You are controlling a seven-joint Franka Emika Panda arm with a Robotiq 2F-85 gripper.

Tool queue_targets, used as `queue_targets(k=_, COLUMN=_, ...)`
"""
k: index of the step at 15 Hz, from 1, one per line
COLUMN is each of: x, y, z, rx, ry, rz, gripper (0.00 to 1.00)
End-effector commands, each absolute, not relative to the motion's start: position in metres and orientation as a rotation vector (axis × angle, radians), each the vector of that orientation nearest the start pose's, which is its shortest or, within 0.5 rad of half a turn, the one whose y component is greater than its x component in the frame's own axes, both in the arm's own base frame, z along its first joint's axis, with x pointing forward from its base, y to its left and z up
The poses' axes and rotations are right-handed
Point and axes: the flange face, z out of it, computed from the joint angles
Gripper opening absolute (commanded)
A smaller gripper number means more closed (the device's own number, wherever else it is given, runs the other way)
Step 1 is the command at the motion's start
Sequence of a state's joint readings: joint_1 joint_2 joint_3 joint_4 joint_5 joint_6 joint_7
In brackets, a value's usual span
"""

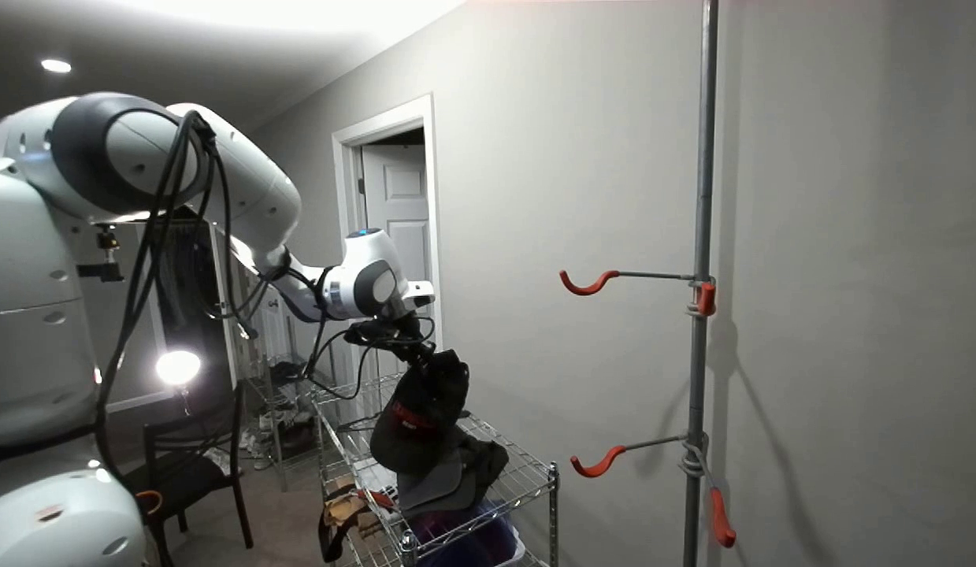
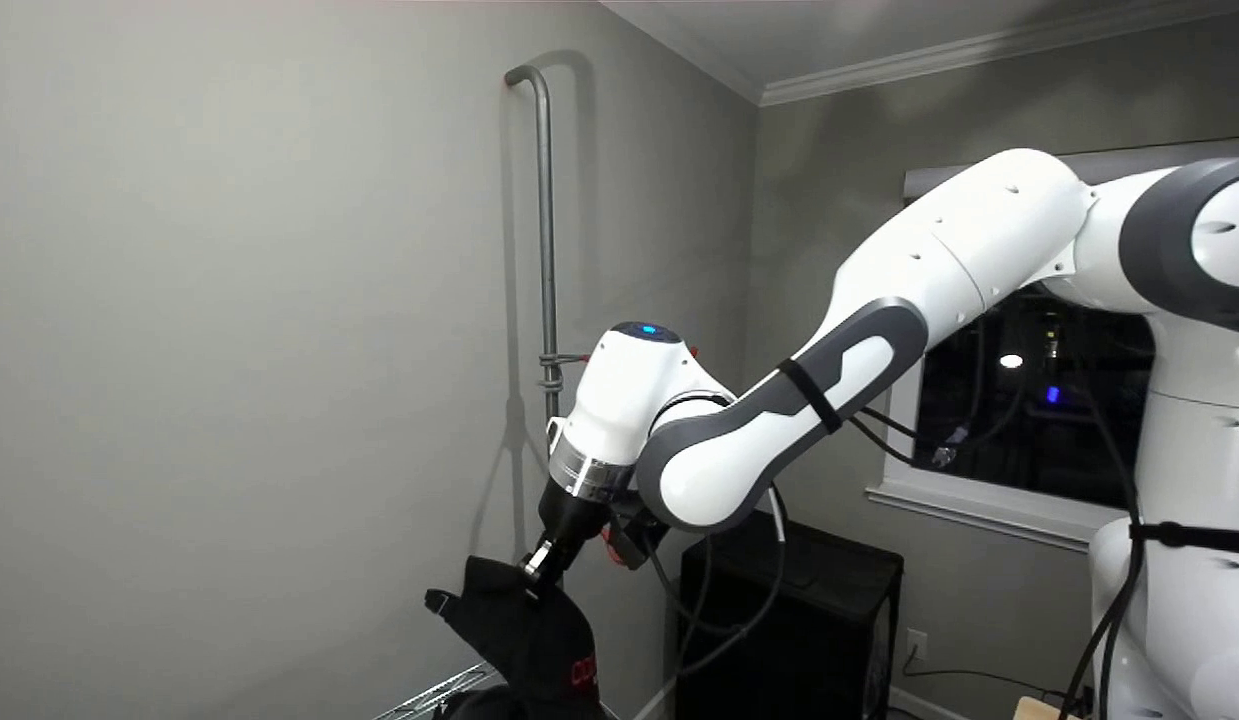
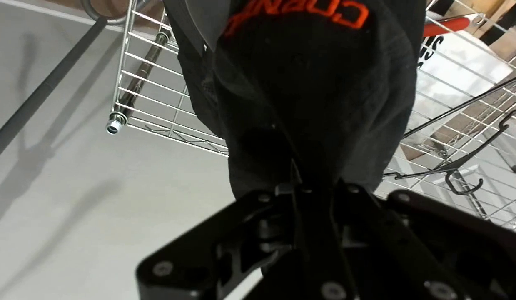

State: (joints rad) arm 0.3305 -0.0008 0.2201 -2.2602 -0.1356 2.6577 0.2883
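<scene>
A black cap with red lettering hangs from my gripper, tilted. The cap also shows in an exterior view and fills the middle of the wrist view. My gripper's fingers are close together on the cap's dark fabric; the fingertips themselves are hard to make out against it. Just below the held cap, a dark cap with a grey brim lies on the wire shelf. I cannot tell whether the two caps touch. Part of this lower cap shows behind the held one in the wrist view.
A metal pole stands by the wall, with red-tipped hooks reaching out at two heights. A black hanger lies on the shelf. Below are a tan and black item and a blue-purple bin. A black cabinet stands behind the arm.
</scene>
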Motion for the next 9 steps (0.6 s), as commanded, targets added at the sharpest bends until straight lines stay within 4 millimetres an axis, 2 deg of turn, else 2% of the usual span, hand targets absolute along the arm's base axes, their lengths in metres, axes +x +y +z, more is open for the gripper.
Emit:
queue_targets(k=1, x=0.438, y=0.269, z=0.412, rx=-2.993, ry=-0.391, rz=-0.615, gripper=0.05)
queue_targets(k=6, x=0.408, y=0.219, z=0.417, rx=-3.089, ry=-0.088, rz=-0.629, gripper=0.05)
queue_targets(k=9, x=0.401, y=0.189, z=0.421, rx=-3.193, ry=0.019, rz=-0.645, gripper=0.05)
